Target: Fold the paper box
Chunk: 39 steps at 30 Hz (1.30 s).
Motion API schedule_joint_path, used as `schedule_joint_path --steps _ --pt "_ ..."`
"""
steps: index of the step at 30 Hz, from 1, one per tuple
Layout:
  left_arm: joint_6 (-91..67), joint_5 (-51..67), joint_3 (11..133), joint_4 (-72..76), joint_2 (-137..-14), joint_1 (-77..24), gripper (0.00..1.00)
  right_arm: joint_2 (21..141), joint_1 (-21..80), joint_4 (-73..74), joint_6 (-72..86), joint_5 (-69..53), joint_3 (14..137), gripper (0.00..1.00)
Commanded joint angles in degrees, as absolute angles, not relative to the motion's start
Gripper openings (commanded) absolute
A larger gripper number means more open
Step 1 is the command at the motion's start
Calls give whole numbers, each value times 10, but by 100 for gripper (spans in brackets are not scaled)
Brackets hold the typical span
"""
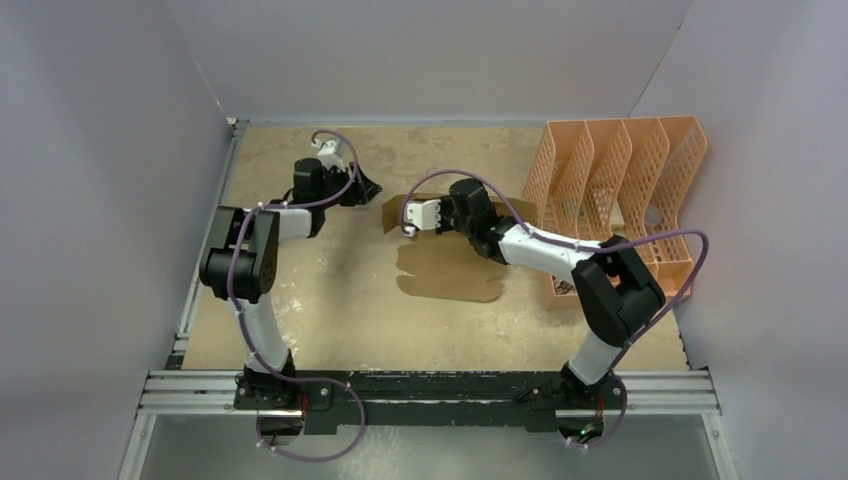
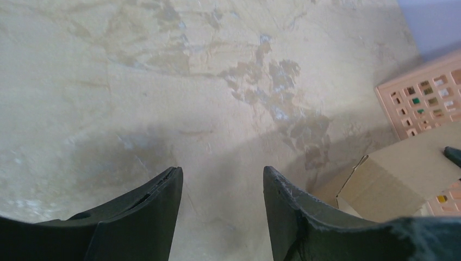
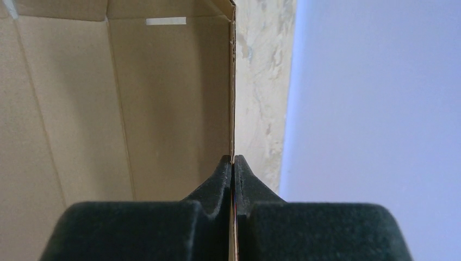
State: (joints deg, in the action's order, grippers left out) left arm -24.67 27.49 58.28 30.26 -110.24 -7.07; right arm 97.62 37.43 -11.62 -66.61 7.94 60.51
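**Mostly matt, little gloss**

The paper box [image 1: 450, 272] is plain brown cardboard, matt, with pressed crease lines. The worktop [image 1: 340, 290] looks dull tan, mottled with darker scuffed patches. The file organizer [image 1: 600, 165] is smooth peach-orange perforated plastic. The left gripper [image 2: 223, 176] and right gripper [image 3: 232, 161] have dark, matt, finely grainy fingers.

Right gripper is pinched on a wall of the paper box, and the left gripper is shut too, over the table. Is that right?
Not quite. The left gripper is open: the left wrist view shows its fingers apart over the table. The right gripper is indeed pinched on a wall of the paper box.
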Motion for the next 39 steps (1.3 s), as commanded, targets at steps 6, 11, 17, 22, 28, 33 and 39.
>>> schedule_joint_path --steps 6,11,17,22,28,33,39 --pt "-267 277 499 408 -1070 -134 55 926 422 -319 -775 134 516 0" --pt "-246 251 452 412 -1036 -151 55 919 443 -353 -780 157 480 0" --pt "-233 230 415 418 -1009 -179 54 923 472 -428 -789 194 428 0" --pt "-228 223 377 429 -977 -191 54 923 487 -471 -788 210 387 0" --pt "-220 205 328 433 -937 -214 54 923 503 -498 -796 220 359 0" --pt "-226 175 269 452 -882 -237 54 929 520 -586 -825 241 320 0" --pt "-232 160 238 470 -843 -266 55 923 540 -641 -847 249 290 0"
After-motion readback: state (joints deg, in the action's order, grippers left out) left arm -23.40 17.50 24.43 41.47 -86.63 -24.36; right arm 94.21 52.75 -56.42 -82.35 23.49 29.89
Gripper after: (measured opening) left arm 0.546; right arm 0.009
